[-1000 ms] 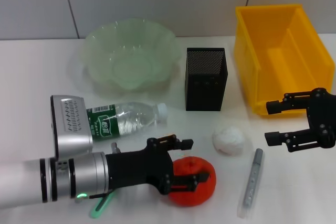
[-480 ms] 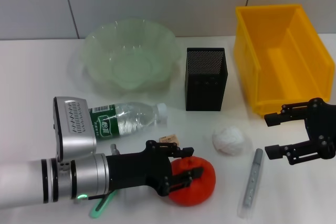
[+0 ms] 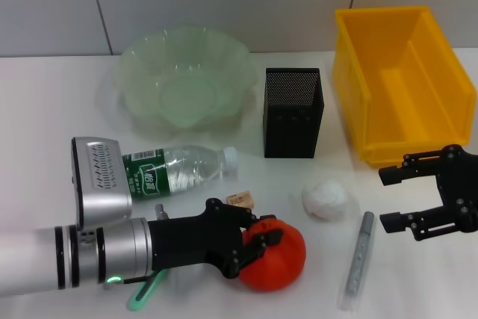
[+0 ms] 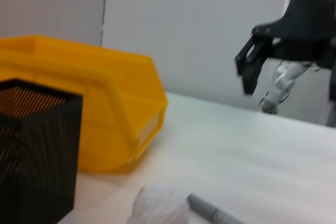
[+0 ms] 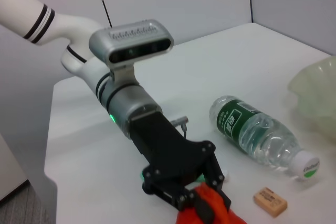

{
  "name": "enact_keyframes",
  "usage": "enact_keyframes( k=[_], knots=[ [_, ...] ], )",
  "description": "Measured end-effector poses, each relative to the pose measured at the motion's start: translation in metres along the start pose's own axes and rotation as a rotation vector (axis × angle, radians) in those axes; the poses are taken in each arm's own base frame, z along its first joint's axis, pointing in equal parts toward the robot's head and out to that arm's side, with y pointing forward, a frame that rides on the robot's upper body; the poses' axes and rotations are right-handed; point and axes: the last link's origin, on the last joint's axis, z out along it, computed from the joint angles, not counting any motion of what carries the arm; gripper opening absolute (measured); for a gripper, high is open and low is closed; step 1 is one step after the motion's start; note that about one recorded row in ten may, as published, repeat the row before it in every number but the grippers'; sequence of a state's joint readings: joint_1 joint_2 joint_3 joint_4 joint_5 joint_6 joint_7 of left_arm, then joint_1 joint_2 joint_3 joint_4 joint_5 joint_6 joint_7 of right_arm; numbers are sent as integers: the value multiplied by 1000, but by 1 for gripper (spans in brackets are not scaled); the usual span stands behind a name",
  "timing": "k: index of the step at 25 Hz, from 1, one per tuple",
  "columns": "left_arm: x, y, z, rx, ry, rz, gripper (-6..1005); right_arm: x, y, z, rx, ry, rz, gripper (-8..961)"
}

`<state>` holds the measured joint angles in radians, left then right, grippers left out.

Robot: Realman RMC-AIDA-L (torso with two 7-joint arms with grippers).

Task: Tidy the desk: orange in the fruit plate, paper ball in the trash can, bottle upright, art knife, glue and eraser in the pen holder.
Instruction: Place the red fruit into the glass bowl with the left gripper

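Three containers bare, left claw [image 3: 258, 243] clamped on orange [image 3: 278, 259]

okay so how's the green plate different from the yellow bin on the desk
The fruit plate is a pale green, see-through, shallow bowl with a wavy rim; the trash can is an opaque yellow, deep rectangular bin with straight walls. The fruit plate sits left of the black mesh pen holder, the trash can right of it. Both stand at the desk's back, with nothing visible inside either.
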<state>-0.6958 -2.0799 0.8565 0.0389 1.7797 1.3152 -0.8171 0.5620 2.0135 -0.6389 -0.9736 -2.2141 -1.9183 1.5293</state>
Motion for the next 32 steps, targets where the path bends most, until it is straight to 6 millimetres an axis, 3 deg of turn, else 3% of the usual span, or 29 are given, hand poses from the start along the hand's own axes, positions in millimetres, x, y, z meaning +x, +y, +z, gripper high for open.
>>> enact_keyframes(
  k=[7, 10, 12, 14, 16, 17, 23, 26, 32],
  knots=[
    [13, -2, -11, -33, 61, -23, 187, 11, 6, 2, -7, 1, 11, 772],
    [34, -17, -37, -22, 102, -78, 160, 16, 9, 3, -8, -6, 28, 772],
    [34, -17, -37, -22, 102, -78, 160, 20, 11, 6, -9, -12, 44, 773],
    [64, -31, -63, 15, 152, -43, 160, 24, 13, 10, -9, -15, 61, 773],
    [82, -40, -66, 36, 163, -24, 160, 28, 14, 13, -14, -21, 72, 773],
    [96, -49, -67, 65, 164, -19, 161, 29, 15, 14, -17, -24, 77, 773],
    [131, -83, -49, 186, 139, 10, 161, 32, 18, 21, -37, -28, 95, 772],
    [142, -108, -32, 328, 87, 20, 160, 32, 19, 23, -42, -30, 96, 772],
    [146, -135, -23, 505, 60, -23, 158, 32, 20, 25, -49, -33, 97, 770]
  ],
)
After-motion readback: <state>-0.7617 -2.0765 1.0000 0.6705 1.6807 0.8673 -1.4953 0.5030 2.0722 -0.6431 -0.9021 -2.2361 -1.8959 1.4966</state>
